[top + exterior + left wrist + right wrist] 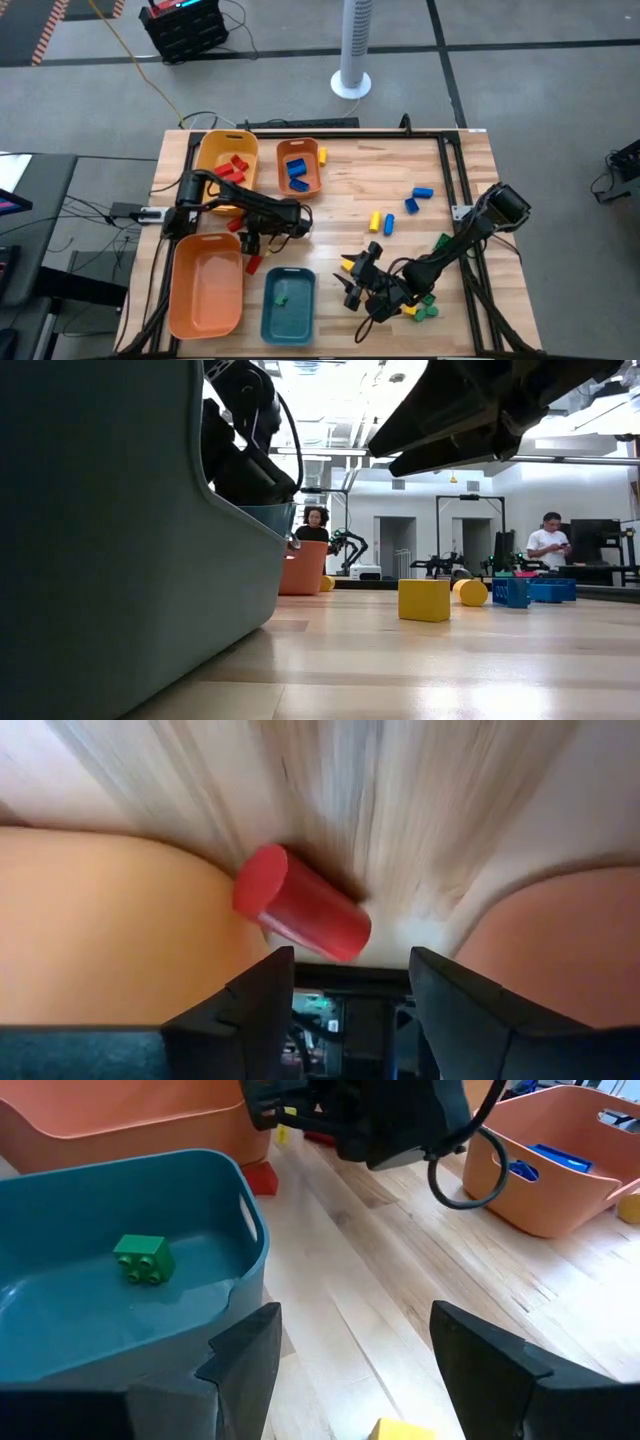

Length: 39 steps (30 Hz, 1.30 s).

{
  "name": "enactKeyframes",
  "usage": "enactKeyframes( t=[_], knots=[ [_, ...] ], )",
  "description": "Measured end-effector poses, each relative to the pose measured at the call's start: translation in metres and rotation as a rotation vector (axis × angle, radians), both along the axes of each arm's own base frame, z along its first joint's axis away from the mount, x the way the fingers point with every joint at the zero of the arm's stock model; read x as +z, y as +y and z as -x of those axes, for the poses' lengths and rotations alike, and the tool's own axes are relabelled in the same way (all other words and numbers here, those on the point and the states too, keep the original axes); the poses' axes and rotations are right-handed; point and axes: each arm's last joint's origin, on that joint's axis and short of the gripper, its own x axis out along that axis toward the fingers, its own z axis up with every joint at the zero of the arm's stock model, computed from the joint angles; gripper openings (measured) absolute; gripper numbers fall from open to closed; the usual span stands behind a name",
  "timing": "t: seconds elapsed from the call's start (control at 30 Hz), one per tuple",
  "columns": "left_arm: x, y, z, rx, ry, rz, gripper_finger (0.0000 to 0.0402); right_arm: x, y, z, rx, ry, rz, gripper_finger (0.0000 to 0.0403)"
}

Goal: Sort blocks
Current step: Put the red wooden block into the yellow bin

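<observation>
left pincer (345,975) open over red cylinder (300,905) between orange trays (110,920).

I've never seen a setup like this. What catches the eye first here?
Probably the bright trays on the wooden table: a yellow tray of red blocks, a small orange tray of blue ones, and a teal tray holding one green block. Next, the left end effector, open over a red cylinder.

left pincer (250,243) open, low, mid-table; right pincer (352,281) open, low, near front.
</observation>
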Motion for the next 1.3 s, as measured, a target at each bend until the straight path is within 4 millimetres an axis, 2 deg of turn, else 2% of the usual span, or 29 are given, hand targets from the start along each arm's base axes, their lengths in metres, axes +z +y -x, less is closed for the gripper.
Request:
enactKeyframes(
  t=[0.3, 0.6, 0.83, 0.97, 1.13, 1.23, 1.3],
  knots=[
    [-0.004, 0.005, -0.003, 0.011, -0.043, 0.014, 0.0193, 0.001, 0.003, 0.001, 0.009, -0.010, -0.007, 0.0270],
    [-0.022, 0.009, 0.014, 0.048, 0.010, 0.014, 0.0193, 0.001, 0.004, 0.001, 0.010, -0.015, -0.011, 0.0270],
    [-0.028, 0.003, 0.007, 0.007, -0.086, 0.067, 0.0193, 0.001, 0.003, 0.001, 0.009, -0.015, -0.010, 0.0270],
    [-0.018, 0.000, -0.003, -0.029, -0.115, 0.049, 0.0193, 0.001, 0.003, 0.001, 0.008, -0.015, -0.010, 0.0270],
    [0.014, -0.001, -0.011, -0.019, -0.155, 0.009, 0.0193, 0.001, 0.003, 0.001, 0.008, -0.014, -0.008, 0.0270],
    [0.030, -0.002, -0.010, 0.021, -0.146, 0.019, 0.0193, 0.001, 0.003, 0.001, 0.008, -0.014, -0.008, 0.0270],
    [0.033, -0.003, -0.008, 0.040, -0.142, 0.017, 0.0193, 0.001, 0.003, 0.001, 0.008, -0.014, -0.009, 0.0270]
  ],
)
